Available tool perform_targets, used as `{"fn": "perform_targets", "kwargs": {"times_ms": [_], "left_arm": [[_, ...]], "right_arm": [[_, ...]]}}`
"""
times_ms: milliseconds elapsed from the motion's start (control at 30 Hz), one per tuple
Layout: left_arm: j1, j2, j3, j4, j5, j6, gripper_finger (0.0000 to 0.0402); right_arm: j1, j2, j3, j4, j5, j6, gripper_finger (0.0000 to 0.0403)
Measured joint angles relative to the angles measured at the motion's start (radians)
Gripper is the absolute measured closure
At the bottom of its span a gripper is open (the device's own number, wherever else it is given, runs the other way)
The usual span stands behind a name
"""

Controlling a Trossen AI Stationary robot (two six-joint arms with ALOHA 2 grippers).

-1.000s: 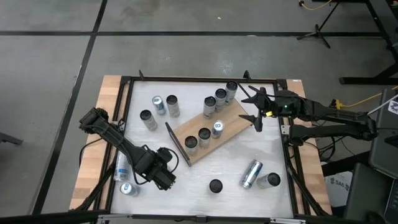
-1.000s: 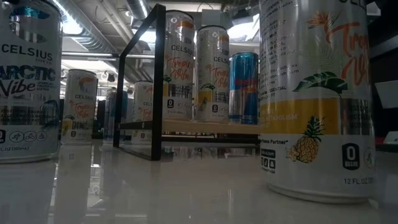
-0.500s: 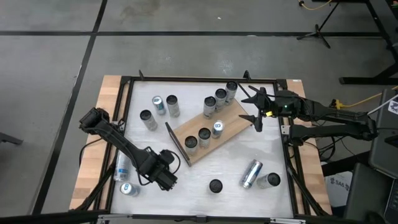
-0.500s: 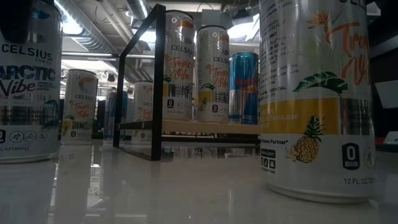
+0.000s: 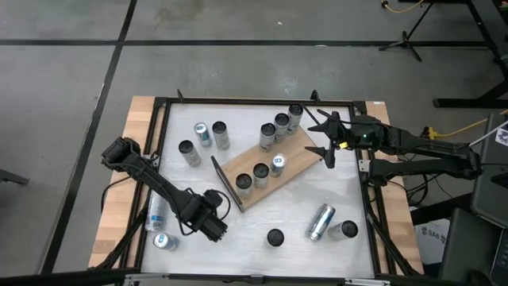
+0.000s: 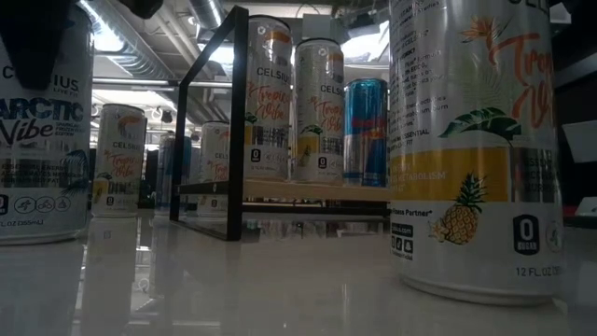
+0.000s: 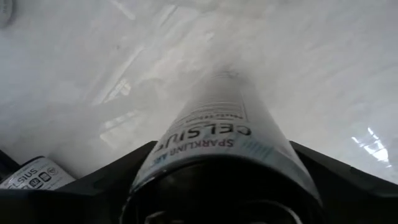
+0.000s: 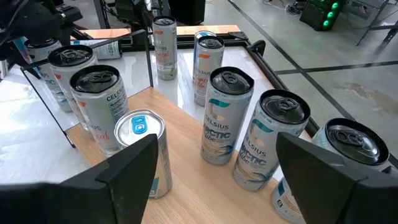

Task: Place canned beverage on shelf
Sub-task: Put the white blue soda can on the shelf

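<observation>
My left gripper [image 5: 211,227] is near the table's near-left part, closing on a white Celsius can [image 7: 217,124]. In the high view the gripper hides the can. The shelf [image 5: 295,155], a light-brown board with a dark panel [image 5: 226,184] at its left end, lies aslant mid-table. It carries several upright cans [image 5: 261,174]. My right gripper [image 5: 326,139] hovers open and empty at the shelf's far-right end. It looks over the cans on the board [image 8: 186,130]. My left gripper has the can's side wall [image 7: 155,165] between its two open fingers [image 7: 106,183], close to the can's end that faces the wrist. The can lies along the fingers, its other end [image 7: 227,71] pointing at the white table top. I cannot tell whether that end touches the table.
Loose cans stand on the table at the far left [image 5: 202,133] and near edge [image 5: 275,237]. One stands by my left gripper [image 5: 164,241]. One lies on its side at the near right [image 5: 321,221], another on the white table top at the left. A black frame [image 5: 238,101] rims the table.
My left gripper has gone a little down toward the table top. In the low view it has come down into the picture in front of the Arctic Vibe can.
</observation>
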Motion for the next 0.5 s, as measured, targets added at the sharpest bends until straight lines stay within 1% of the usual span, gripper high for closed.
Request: {"fn": "perform_targets", "kwargs": {"times_ms": [300, 367, 500], "left_arm": [[0.001, 0.001, 0.012, -0.004, 0.012, 0.0, 0.016], [0.001, 0.003, 0.027, -0.006, 0.015, 0.0, 0.017], [0.003, 0.003, 0.081, -0.023, 0.036, 0.023, 0.017]], "right_arm": [[0.0, 0.0, 0.0, 0.0, 0.0, 0.0, 0.0086], [0.0, 0.0, 0.0, 0.0, 0.0, 0.0, 0.0086], [0.0, 0.0, 0.0, 0.0, 0.0, 0.0, 0.0086]]}}
